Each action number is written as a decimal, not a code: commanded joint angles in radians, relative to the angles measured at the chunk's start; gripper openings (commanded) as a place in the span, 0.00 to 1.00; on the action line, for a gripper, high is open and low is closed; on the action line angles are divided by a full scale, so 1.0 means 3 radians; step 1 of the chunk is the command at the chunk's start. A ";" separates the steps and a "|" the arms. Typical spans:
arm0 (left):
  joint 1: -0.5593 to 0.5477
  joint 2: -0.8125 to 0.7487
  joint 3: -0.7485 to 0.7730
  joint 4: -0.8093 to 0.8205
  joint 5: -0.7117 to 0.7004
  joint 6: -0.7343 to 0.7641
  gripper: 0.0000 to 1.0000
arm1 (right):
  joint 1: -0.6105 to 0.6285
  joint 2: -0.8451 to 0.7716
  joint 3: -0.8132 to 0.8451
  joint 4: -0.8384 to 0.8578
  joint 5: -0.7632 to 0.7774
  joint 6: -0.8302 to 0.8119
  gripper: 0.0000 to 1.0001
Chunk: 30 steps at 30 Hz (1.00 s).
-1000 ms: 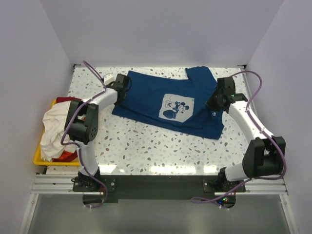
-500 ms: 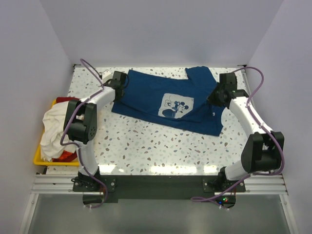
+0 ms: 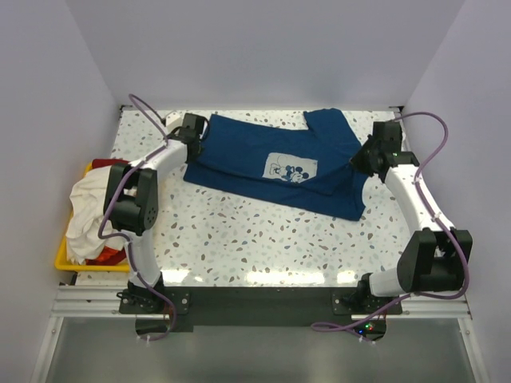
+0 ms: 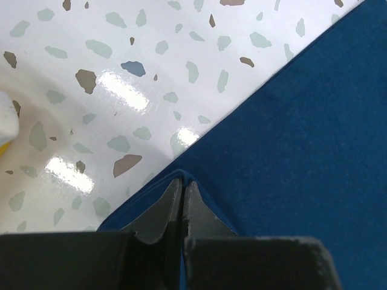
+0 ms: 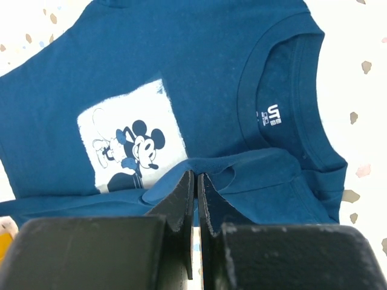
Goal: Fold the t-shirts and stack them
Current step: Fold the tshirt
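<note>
A navy blue t-shirt (image 3: 271, 163) with a white cartoon-mouse print (image 3: 289, 168) lies across the far half of the table, a lifted fold between my grippers partly covering the print. My left gripper (image 3: 196, 137) is shut on the shirt's left edge (image 4: 181, 181). My right gripper (image 3: 363, 157) is shut on a lifted fold of the shirt's right side (image 5: 196, 172), near the collar (image 5: 284, 121). A cream-white shirt (image 3: 89, 209) and a red one (image 3: 108, 163) are heaped in the bin at the left.
A yellow plastic bin (image 3: 68, 259) sits at the table's left edge. Grey walls close the back and sides.
Both grippers have moved toward the back of the table, pulling a fold of the shirt up. The fold now covers the lower part of the mouse print.
</note>
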<state>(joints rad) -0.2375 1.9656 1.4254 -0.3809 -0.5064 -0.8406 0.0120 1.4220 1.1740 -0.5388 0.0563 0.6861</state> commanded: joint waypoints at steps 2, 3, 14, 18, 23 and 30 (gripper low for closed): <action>0.0050 0.0029 0.0132 0.0191 0.0036 0.0107 0.00 | -0.0030 -0.0087 -0.0048 0.0114 -0.0055 -0.0078 0.00; 0.0050 0.0059 0.0167 0.0186 0.0052 0.0112 0.00 | -0.0030 -0.0087 -0.0053 0.0119 -0.0055 -0.0073 0.00; 0.0050 0.0218 0.0367 0.0211 0.0185 0.0194 0.00 | -0.0219 -0.0117 -0.0104 0.0129 -0.0116 -0.0093 0.00; 0.0050 0.0269 0.0403 0.0216 0.0210 0.0204 0.00 | -0.0260 -0.0102 -0.0109 0.0150 -0.0141 -0.0093 0.00; 0.0050 0.0300 0.0454 0.0222 0.0231 0.0240 0.00 | -0.0280 -0.0066 -0.0099 0.0160 -0.0152 -0.0104 0.00; 0.0050 0.0346 0.0536 0.0222 0.0256 0.0266 0.00 | -0.0306 0.0015 -0.0032 0.0185 -0.0172 -0.0083 0.00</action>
<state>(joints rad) -0.2310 2.0556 1.5372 -0.3519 -0.4259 -0.7834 -0.0696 1.4200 1.1419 -0.5285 0.0078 0.6716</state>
